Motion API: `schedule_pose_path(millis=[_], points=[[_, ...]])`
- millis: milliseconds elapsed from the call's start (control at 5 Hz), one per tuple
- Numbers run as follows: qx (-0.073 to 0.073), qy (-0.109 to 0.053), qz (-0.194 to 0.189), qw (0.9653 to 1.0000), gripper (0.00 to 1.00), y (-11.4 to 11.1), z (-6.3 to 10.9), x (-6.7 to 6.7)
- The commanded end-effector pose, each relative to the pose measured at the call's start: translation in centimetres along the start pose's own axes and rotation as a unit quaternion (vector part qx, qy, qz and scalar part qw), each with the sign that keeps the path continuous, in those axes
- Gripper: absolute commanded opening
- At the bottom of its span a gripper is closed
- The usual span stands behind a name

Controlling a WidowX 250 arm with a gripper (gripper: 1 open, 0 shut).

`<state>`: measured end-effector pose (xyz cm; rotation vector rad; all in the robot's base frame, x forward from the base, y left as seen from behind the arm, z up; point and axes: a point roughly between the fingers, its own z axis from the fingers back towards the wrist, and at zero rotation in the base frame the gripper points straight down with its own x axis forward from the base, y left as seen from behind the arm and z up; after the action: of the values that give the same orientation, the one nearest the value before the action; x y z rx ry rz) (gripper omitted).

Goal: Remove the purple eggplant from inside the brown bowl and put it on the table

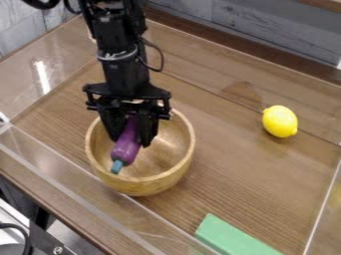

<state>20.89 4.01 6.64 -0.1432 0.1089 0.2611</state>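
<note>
The purple eggplant (pixel 126 148) hangs tilted inside the brown bowl (pixel 173 167), teal stem tip pointing down toward the bowl's left floor. My gripper (pixel 130 132) points straight down over the bowl and is shut on the eggplant's upper end, black fingers on either side of it. The eggplant's lower end is still below the bowl's rim. The bowl rests on the dark wood-grain table (pixel 253 169), left of centre.
A yellow lemon (pixel 278 121) lies on the table at the right. A flat green block (pixel 240 237) sits near the front edge. Clear acrylic walls (pixel 40 70) edge the tabletop.
</note>
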Motion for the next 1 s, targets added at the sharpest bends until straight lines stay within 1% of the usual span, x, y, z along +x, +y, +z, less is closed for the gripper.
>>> schedule_pose_path(millis=[0, 200, 400, 600, 800], points=[[-0.008, -0.035, -0.010, 0.9993, 0.00, -1.5, 2.4, 0.8], [-0.018, -0.038, -0.014, 0.9990, 0.00, -2.8, 3.3, 0.8], [-0.026, -0.039, -0.029, 0.9985, 0.00, -5.2, 3.9, 0.9], [-0.034, -0.037, -0.043, 0.9978, 0.00, -8.5, 3.6, 0.7], [-0.038, -0.034, -0.047, 0.9976, 0.00, -11.7, 2.5, 0.1]])
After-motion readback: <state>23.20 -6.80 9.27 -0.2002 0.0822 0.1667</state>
